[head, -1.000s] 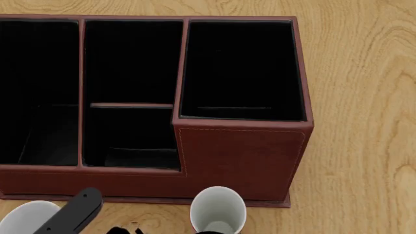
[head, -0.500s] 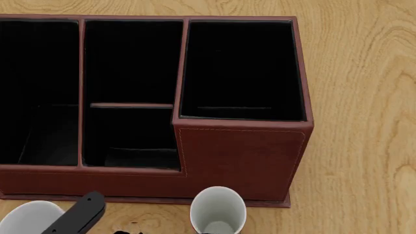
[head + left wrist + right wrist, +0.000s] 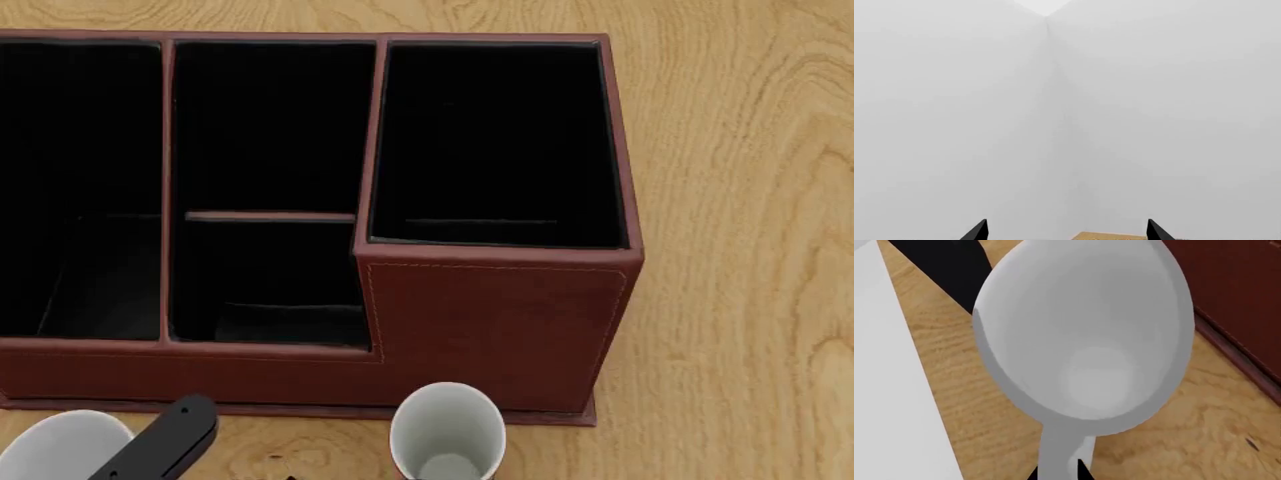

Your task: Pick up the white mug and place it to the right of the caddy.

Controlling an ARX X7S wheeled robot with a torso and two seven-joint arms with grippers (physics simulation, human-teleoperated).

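Beside caddy front: white mug; left tool spread; right unclear.

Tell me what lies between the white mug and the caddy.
Nothing but bare wooden tabletop. The right wrist view shows the white mug and the caddy apart.

You see the caddy in reddish-brown with a fine leather-like grain and a thin line of pale stitching along its front panel; its compartments are lined black. The surface is light tan wood with darker curving grain lines. The white mug is plain glossy white, shading to soft grey inside, with no pattern. A second mug by the caddy's front shows a white inside. The left arm is matt black.
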